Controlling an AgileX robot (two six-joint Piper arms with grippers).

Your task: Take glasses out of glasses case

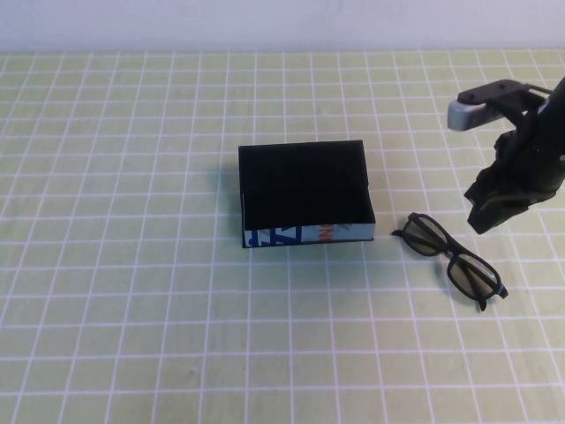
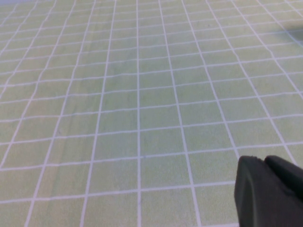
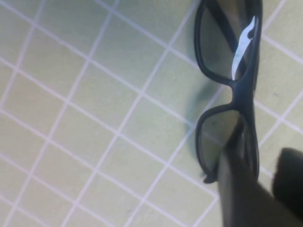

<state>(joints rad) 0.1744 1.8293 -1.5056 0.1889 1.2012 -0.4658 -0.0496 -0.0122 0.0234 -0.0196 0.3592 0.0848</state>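
The right gripper (image 1: 491,214) hung above the table on the right side, its two dark fingers (image 3: 241,189) spread apart with a gap between them and nothing held. The glasses (image 1: 450,257) lay on the green checked tablecloth (image 1: 132,265) just near and left of that claw, apart from it. In the right wrist view the glasses (image 3: 229,85) sat just past the fingertips, lenses dark and greenish.

The glasses rested folded, their long axis running diagonally from far-left to near-right, one lens end toward the glasses case (image 1: 305,194) and the other toward the near right edge of the table.

The glasses case stood open near the table's middle, to the left of the glasses and just apart from them, its black inside bare and its printed blue side facing near.

The left gripper (image 2: 270,194) showed only as a dark tip over bare cloth in its own wrist view; it was clenched shut on nothing.
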